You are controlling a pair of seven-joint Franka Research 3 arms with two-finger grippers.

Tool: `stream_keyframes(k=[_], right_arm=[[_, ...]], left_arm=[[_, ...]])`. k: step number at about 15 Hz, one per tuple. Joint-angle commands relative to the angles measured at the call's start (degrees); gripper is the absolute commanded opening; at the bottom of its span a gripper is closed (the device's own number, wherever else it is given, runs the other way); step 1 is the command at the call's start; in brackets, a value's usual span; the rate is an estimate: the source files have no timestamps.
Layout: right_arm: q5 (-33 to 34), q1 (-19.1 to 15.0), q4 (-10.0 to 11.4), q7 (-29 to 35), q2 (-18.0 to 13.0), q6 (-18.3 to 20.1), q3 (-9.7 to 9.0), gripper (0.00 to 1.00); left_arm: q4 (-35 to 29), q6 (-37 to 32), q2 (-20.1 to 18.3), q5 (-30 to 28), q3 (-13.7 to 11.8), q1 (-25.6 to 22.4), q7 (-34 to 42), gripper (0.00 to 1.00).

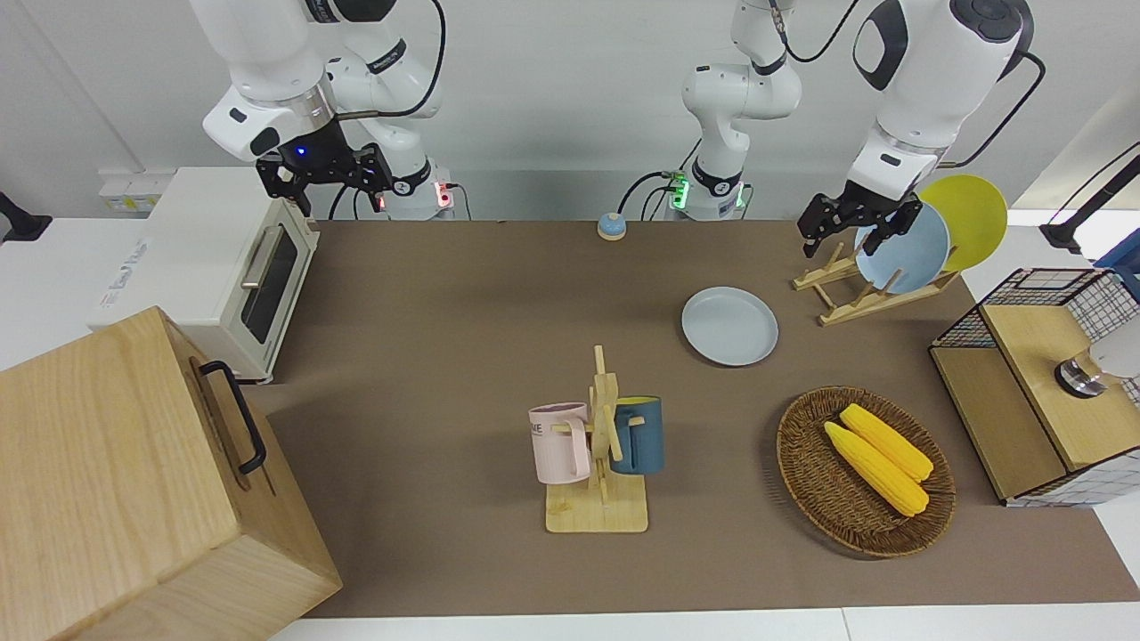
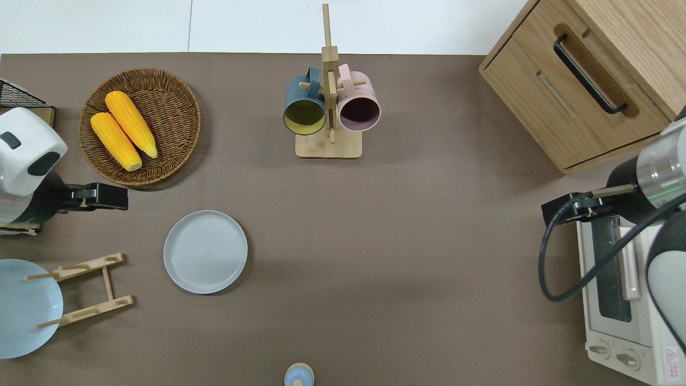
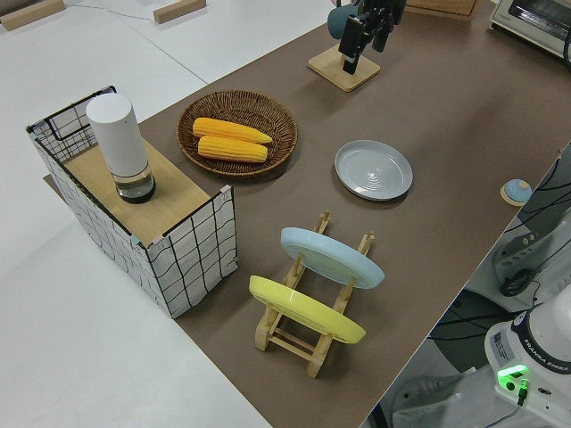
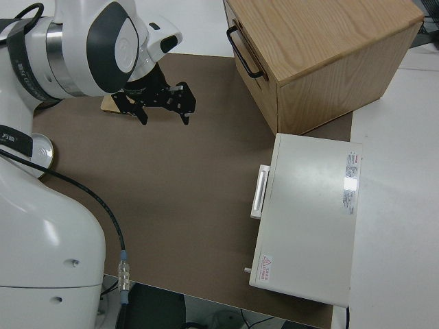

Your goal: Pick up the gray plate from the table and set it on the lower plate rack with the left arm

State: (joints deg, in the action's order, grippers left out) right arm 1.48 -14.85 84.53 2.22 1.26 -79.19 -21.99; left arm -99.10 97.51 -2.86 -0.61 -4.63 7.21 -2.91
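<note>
The gray plate [image 2: 205,251], a smooth round disc with a shallow raised rim, lies flat on the brown mat of the table [image 2: 407,241], toward the left arm's end and nearer the robots than the woven wicker basket [image 2: 177,107] holding two yellow corn cobs [image 2: 124,137]. Just beside it, closer to that end's edge, stands the lower plate rack [image 2: 64,274] of light wood, with slanted pegs, a light blue plate [image 1: 908,249] and a yellow plate [image 1: 971,214] leaning in its slots. The left gripper [image 1: 857,230] hangs empty above the mat between basket and rack, its black fingers spread apart, while the right arm is parked.
</note>
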Motion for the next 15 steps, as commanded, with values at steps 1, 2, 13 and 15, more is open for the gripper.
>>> stream_keyframes(k=[1, 2, 13, 15], right_arm=[[0.4, -1.3, -0.4, 0.7, -0.1, 0.7, -1.21, 0.983], [0.4, -1.3, -0.4, 0.7, -0.1, 0.6, -1.21, 0.983], [0.4, -1.3, -0.4, 0.7, -0.1, 0.7, -1.21, 0.983], [0.4, -1.3, -0.4, 0.7, -0.1, 0.6, -1.21, 0.983]], left_arm=[[1.9, -1.4, 1.4, 0.5, 0.3, 0.0, -0.9, 0.99], [1.9, -1.4, 1.5, 0.5, 0.3, 0.0, -0.9, 0.99], [1.2, -1.4, 1.5, 0.8, -0.1, 0.0, -0.8, 0.99], [-1.8, -0.1, 1.2, 0.9, -0.1, 0.2, -1.0, 0.99]])
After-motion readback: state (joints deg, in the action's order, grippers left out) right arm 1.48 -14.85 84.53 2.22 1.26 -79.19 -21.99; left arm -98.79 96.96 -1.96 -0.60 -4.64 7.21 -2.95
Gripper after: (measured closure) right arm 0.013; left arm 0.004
